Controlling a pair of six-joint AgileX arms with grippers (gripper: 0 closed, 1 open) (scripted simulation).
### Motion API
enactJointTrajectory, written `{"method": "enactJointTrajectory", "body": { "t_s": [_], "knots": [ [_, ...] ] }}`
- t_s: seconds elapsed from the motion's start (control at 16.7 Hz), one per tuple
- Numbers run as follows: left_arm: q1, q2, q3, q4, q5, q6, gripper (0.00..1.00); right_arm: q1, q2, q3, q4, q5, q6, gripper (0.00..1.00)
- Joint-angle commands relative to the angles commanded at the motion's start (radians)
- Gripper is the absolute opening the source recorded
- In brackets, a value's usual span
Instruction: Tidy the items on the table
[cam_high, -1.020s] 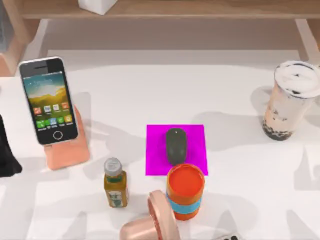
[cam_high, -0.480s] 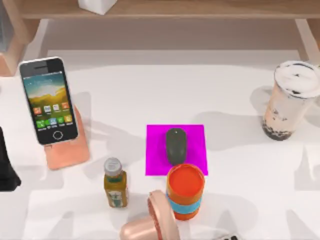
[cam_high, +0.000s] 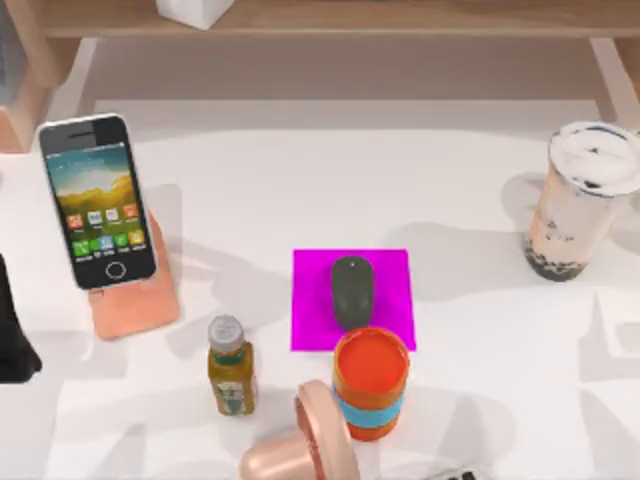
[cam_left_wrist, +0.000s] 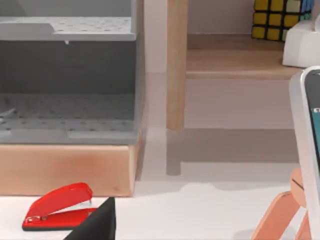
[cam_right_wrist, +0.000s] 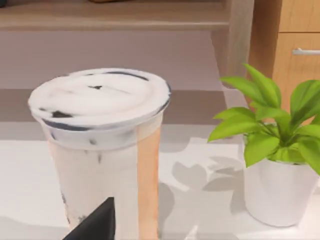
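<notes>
The white-framed smartphone (cam_high: 92, 203) leans on a peach stand (cam_high: 135, 300) at the table's left; its edge (cam_left_wrist: 306, 150) shows in the left wrist view. A dark grey mouse (cam_high: 351, 290) lies on a magenta pad (cam_high: 390, 272) in the middle. At the far right stands the bubble tea cup (cam_high: 580, 205), lidded and upright, looming close in the right wrist view (cam_right_wrist: 105, 145). My left gripper (cam_high: 12, 335) is a dark shape at the left edge, in front of the phone stand. A dark part of my right gripper (cam_right_wrist: 97, 222) sits just before the cup.
An orange cup with a blue band (cam_high: 371, 385), a small yellow bottle (cam_high: 230, 370) and a pink object (cam_high: 305, 445) crowd the front middle. A red stapler (cam_left_wrist: 60, 206) lies by a grey rack (cam_left_wrist: 70, 80). A potted plant (cam_right_wrist: 277, 165) stands beside the tea.
My left gripper has slid a little toward the table's front along the left edge. The shadows at the right have shifted slightly. Every item has stayed put.
</notes>
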Motion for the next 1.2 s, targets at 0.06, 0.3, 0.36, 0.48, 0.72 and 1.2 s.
{"method": "enactJointTrajectory", "body": {
  "t_s": [0.06,0.3,0.36,0.48,0.72,1.2],
  "knots": [
    [0.0,0.0,0.0,0.0,0.0,0.0,1.0,0.011,0.077,-0.014,0.072,-0.003,0.004,1.0],
    [0.0,0.0,0.0,0.0,0.0,0.0,1.0,0.075,0.421,-0.041,0.383,0.014,0.019,1.0],
    [0.0,0.0,0.0,0.0,0.0,0.0,1.0,0.094,0.516,-0.038,0.464,0.028,0.023,1.0],
    [0.0,0.0,0.0,0.0,0.0,0.0,1.0,0.138,0.712,-0.019,0.623,0.066,0.029,1.0],
    [0.0,0.0,0.0,0.0,0.0,0.0,1.0,0.232,1.101,0.066,0.919,0.183,0.036,1.0],
    [0.0,0.0,0.0,0.0,0.0,0.0,1.0,0.38,1.659,0.317,1.298,0.453,0.033,1.0]
  ]
}}
